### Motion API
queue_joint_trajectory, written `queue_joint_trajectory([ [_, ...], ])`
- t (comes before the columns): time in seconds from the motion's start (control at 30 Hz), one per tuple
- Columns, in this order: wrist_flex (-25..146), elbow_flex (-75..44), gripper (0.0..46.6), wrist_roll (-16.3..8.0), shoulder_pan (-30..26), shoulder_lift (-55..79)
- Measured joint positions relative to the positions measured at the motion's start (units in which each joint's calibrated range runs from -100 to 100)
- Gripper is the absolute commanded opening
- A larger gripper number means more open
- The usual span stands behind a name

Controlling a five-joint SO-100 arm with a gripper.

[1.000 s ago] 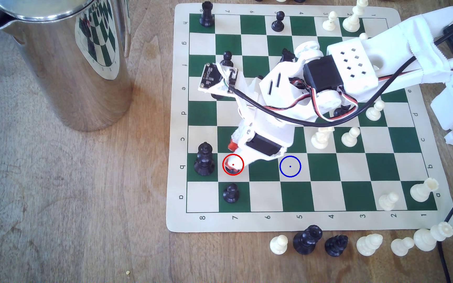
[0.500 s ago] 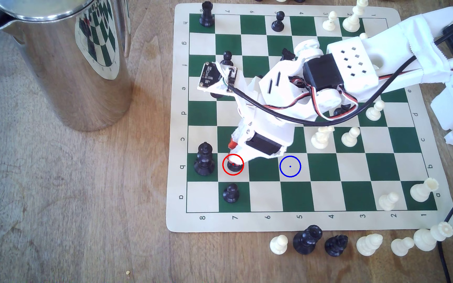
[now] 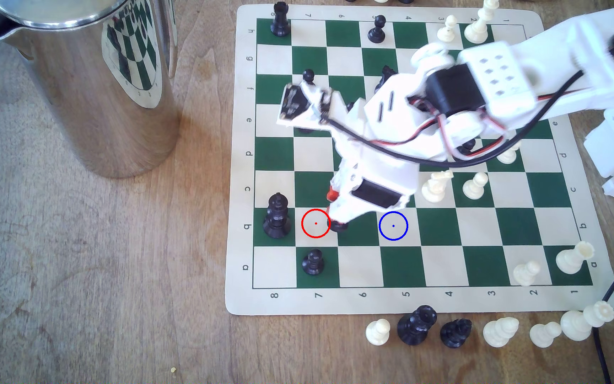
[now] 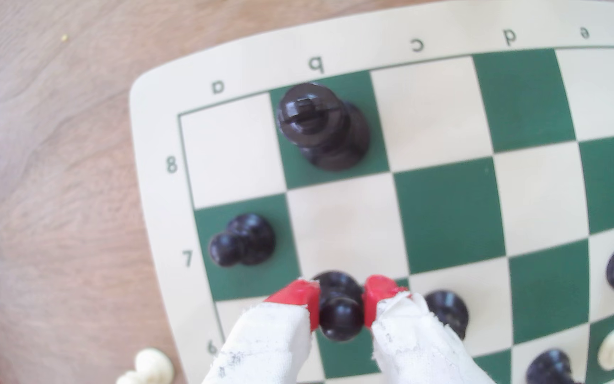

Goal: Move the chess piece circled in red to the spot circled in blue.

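Black and short, the pawn point(image 4: 339, 314) stands upright between the red-tipped fingers point(image 4: 300, 299) of the hand point(image 3: 338, 221), which is clamped on its neck, its long axis vertical with the ball head up. It sits just outside the red ring point(image 3: 316, 223), toward the exterior view's right. The blue-ringed cream square point(image 3: 393, 225) lies further that way along the same row, so the carry looks like a short sideways run.
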Motion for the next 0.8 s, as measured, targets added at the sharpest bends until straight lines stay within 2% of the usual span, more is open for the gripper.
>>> queue_joint_trajectory([
  [0.33, 2.63, 1.27, 0.3, 0.00, -0.29, -6.70],
  [0.67, -1.20, 24.13, 0.3, 0.00, -0.29, -21.87],
  [0.8, -3.67, 30.09, 0.3, 0.00, -0.22, -23.29],
])
